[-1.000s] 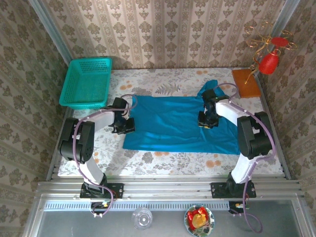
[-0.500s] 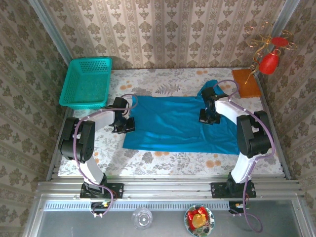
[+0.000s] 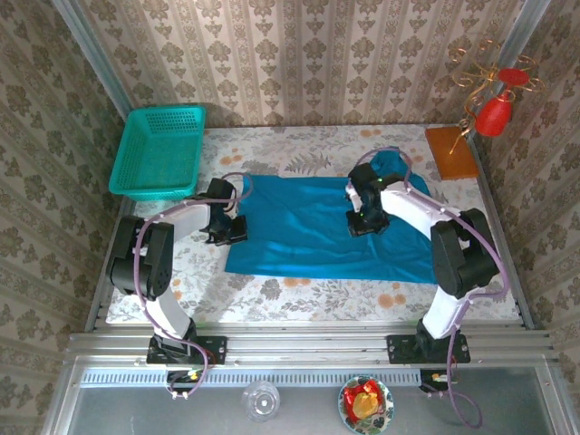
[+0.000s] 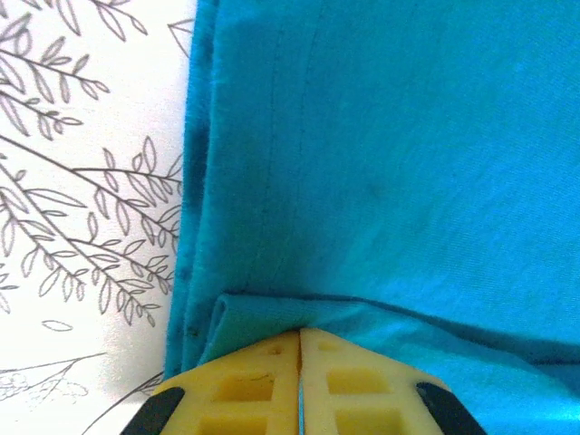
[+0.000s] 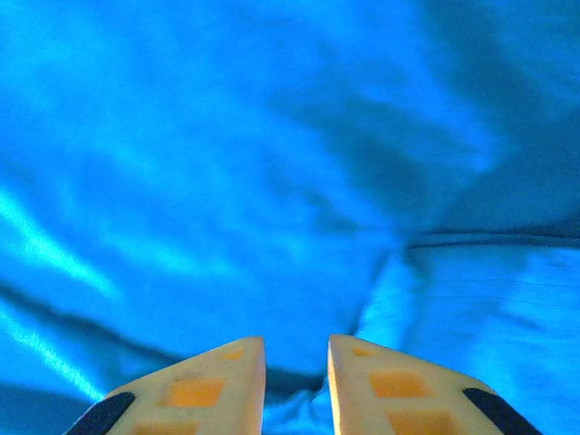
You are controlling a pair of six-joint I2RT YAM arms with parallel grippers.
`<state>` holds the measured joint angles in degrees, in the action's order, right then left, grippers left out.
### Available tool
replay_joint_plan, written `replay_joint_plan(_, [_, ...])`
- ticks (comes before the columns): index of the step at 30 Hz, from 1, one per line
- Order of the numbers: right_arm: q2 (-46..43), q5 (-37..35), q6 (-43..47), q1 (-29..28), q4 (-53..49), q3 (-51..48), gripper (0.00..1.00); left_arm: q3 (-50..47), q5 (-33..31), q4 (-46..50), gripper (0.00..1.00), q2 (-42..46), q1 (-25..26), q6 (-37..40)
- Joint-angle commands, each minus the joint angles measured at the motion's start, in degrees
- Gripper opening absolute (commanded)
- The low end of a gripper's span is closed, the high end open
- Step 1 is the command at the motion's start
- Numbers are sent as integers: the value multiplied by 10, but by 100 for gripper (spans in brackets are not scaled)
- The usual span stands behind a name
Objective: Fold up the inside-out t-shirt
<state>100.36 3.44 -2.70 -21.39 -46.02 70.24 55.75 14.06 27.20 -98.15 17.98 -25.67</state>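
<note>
The inside-out t-shirt [image 3: 308, 227] lies spread flat, teal-blue, across the middle of the floral tablecloth. My left gripper [image 3: 231, 231] sits at its left edge, shut on a small fold of the cloth [image 4: 263, 313], its yellow fingertips [image 4: 245, 381] pressed together. My right gripper [image 3: 362, 222] hovers low over the right half of the t-shirt [image 5: 227, 181]. Its jaws [image 5: 296, 343] stand a little apart, open, with rumpled cloth under the gap. A bunched part of the t-shirt [image 3: 388, 163] sticks up at the far right corner.
A teal-green mesh basket [image 3: 159, 149] stands at the back left. A brown wooden board [image 3: 450, 151] with a red ornament [image 3: 497, 109] on a gold stand is at the back right. A glass [image 3: 261, 399] and a bowl [image 3: 365, 403] sit below the table's front rail.
My right gripper has slid left across the t-shirt, away from its right edge. The left arm and its grip have not moved.
</note>
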Motion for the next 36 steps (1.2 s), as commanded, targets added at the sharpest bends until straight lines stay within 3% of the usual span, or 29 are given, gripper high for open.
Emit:
replay_joint_plan(1, [-5, 37, 178, -6, -52, -12, 30, 1, -8, 20, 10, 33, 4, 19])
replay_joint_plan(8, [15, 33, 361, -38, -69, -7, 34, 0, -1, 54, 13, 90, 24, 23])
replay_joint_plan(21, [65, 54, 409, -60, -32, -3, 34, -125, 39, 15, 11, 112, 29, 10])
replay_joint_plan(31, [52, 47, 411, -64, -32, 2, 2, -133, 12, 31, 10, 114, 25, 15])
replay_joint_plan(36, [30, 51, 410, -63, -48, 6, 0, -134, 7, 37, 10, 111, 24, 16])
